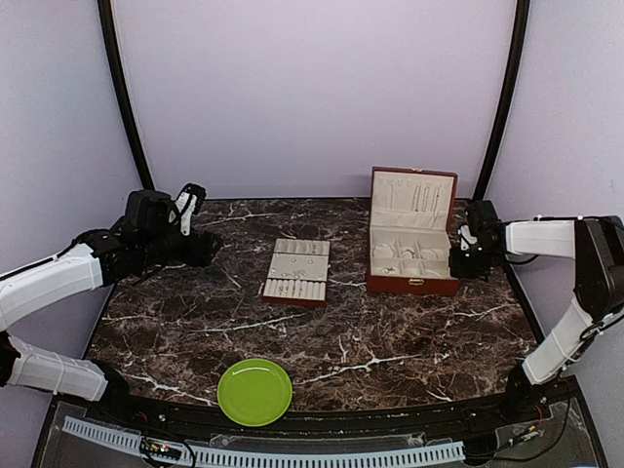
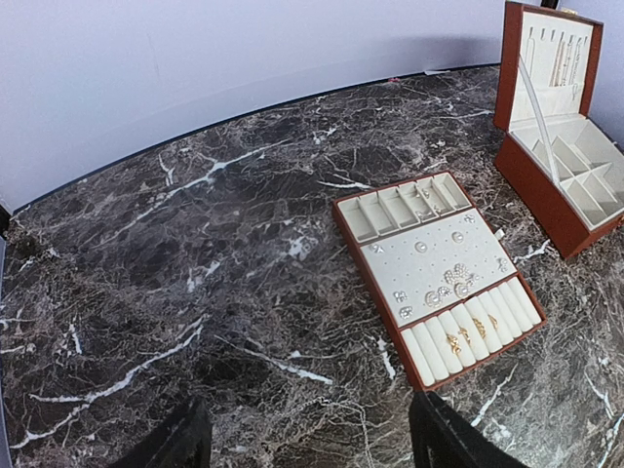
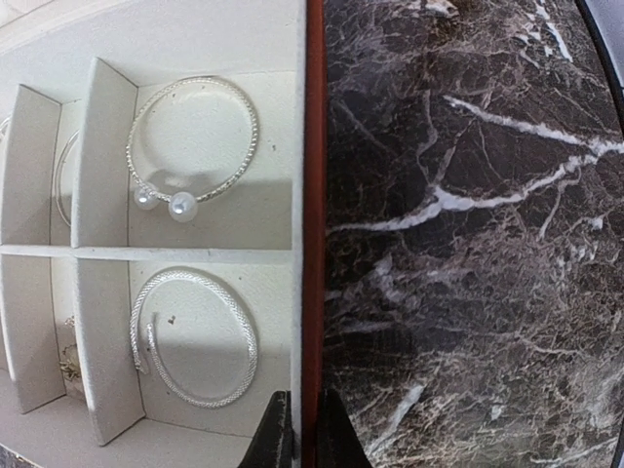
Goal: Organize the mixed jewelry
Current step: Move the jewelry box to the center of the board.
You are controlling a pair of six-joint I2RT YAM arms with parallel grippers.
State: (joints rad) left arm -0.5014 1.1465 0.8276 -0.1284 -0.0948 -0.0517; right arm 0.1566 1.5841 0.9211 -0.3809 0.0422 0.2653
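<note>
I think I am just starting: my right tool pinches the right wall of the box, jewelry lies inside it and on the tray left of it, and my open, empty left tool stays still while the right one drags the box next.

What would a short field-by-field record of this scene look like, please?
surface: dark marble table
plate: green plate, near edge, nothing on it
tray: flat tray, mid-table, holding mixed jewelry
box: reddish-brown box, lid open, bangles in compartments
left end effector: open, above bare table
right end effector: shut, over the box's right wall
</note>
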